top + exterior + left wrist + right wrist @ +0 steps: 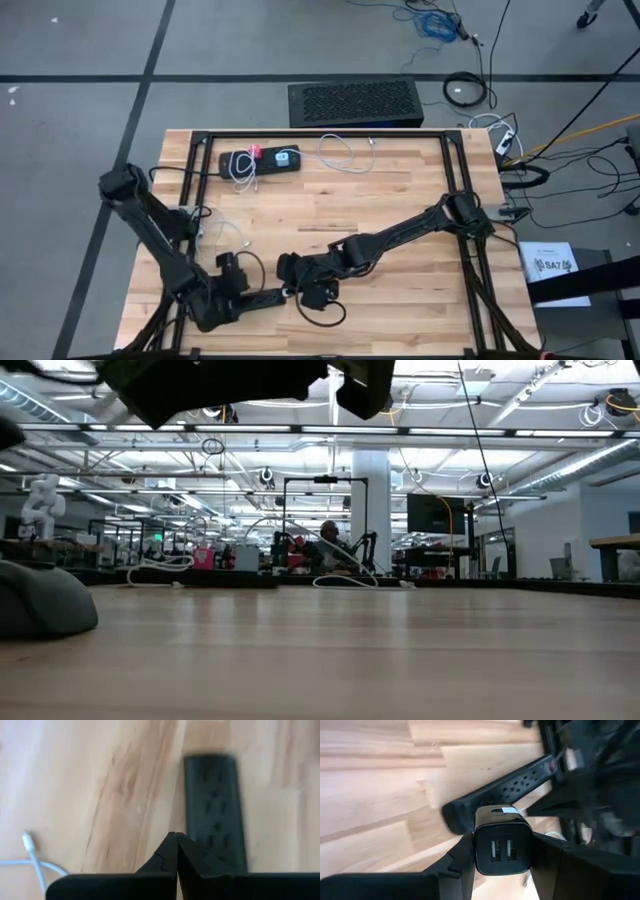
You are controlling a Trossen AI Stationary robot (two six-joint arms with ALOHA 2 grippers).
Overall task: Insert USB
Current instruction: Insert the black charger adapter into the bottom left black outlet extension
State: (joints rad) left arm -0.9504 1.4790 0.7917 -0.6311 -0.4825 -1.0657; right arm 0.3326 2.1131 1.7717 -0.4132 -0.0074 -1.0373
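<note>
My right gripper (501, 851) is shut on a black USB charger block (501, 845), whose two ports face the wrist camera. In the high view this gripper (312, 288) is near the table's near edge, at its middle. A black power strip (500, 795) with a red switch lies flat on the wood beyond it; in the high view the power strip (260, 160) is between the two grippers. My left gripper (176, 842) is shut, with nothing between its fingers, and in the high view the left gripper (283, 293) sits just left of the right one. A white cable's connector end (28, 842) rests on the wood. My right gripper pinches the charger block by its two opposite side walls (479, 851), one finger (462, 857) on each side. The block sits upright between them, its port face (501, 851) turned back toward the wrist. It is held above the wood.
A black frame (450, 170) rings the table. A white cable (345, 152) lies coiled at the far side and another white cable (215, 232) lies at the left. A black cord loop (322, 315) hangs from my right gripper. A grey rounded object (40, 602) sits at the left in the low view.
</note>
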